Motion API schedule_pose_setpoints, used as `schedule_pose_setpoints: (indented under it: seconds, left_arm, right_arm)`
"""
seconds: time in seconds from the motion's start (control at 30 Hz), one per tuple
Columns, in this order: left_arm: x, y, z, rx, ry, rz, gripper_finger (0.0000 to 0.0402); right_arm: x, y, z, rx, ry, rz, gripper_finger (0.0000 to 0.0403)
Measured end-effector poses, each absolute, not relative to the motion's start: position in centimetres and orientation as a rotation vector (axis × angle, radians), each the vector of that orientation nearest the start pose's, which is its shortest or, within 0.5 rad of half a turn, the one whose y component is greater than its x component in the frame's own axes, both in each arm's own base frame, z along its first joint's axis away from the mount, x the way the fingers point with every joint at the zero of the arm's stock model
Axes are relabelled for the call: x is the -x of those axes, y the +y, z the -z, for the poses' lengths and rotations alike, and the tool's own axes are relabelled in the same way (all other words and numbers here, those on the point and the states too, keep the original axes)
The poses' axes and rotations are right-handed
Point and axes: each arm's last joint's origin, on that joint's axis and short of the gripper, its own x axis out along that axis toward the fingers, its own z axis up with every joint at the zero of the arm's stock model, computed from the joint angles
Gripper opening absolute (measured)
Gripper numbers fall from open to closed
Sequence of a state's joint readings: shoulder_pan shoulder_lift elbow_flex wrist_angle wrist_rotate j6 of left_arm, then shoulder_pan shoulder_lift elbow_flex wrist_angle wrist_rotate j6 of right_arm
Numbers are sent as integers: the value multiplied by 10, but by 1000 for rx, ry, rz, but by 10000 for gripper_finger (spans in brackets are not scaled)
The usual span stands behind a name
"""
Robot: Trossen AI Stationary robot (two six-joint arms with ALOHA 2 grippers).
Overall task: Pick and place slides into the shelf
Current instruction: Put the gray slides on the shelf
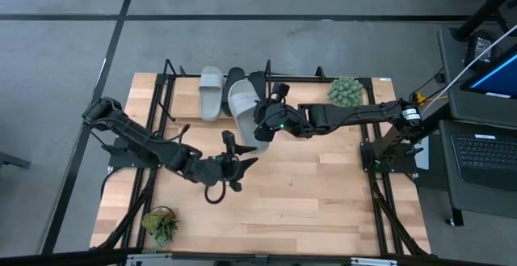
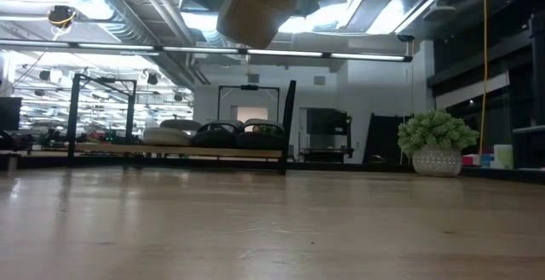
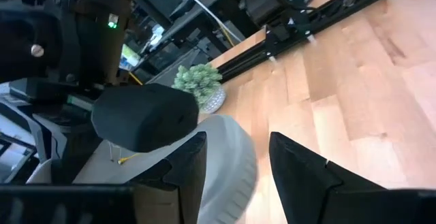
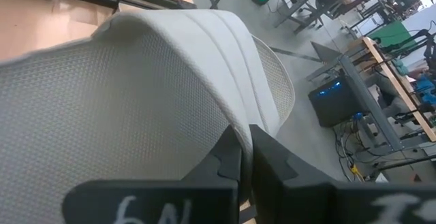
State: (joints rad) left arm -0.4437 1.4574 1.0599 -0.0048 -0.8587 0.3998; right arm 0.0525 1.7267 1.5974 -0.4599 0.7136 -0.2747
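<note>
A pale grey slide (image 1: pixel 241 107) hangs in the air over the shelf's near rail, with my right gripper (image 1: pixel 261 126) shut on it; from table height it shows high up (image 2: pixel 257 8). The shelf (image 1: pixel 182 96) stands at the table's far edge. On its board lie another grey slide (image 1: pixel 212 92) and two black slides (image 1: pixel 236 75) (image 1: pixel 257 81), soles down. My left gripper (image 1: pixel 239 158) is open, nearer the table's middle, just short of the held slide's near end (image 3: pixel 228 159), touching nothing. My right gripper pinches the edge of the grey slide's wide strap (image 4: pixel 228 118) between its two fingers (image 4: pixel 269 159). It comes from the table's right side, slanting a little downward. The slide is lifted clear of table and shelf, its length running from near to far.
A small green plant in a white pot (image 1: pixel 346 90) stands at the far right beside the shelf; another plant (image 1: pixel 160 222) sits at the near left. The shelf's thin black rods (image 2: pixel 288 127) rise around its board. Bare wooden tabletop (image 1: pixel 323 193) lies on the near side.
</note>
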Motion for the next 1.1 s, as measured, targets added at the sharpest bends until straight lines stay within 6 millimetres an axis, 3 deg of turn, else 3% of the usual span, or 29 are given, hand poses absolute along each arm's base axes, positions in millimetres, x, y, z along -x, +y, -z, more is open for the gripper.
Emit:
schedule_pose_setpoints:
  seconds: [0.3,0.9,1.1]
  left_arm:
    - [-304,-102,-291,-624,428,-345,151]
    - [-301,-96,-283,-609,507,-368,151]
    - [-301,-96,-282,-606,507,-367,121]
  right_arm:
    - [-387,0,-342,483,645,568,15]
    - [-387,-1,-343,474,639,576,15]
    - [-387,-1,-343,473,637,576,15]
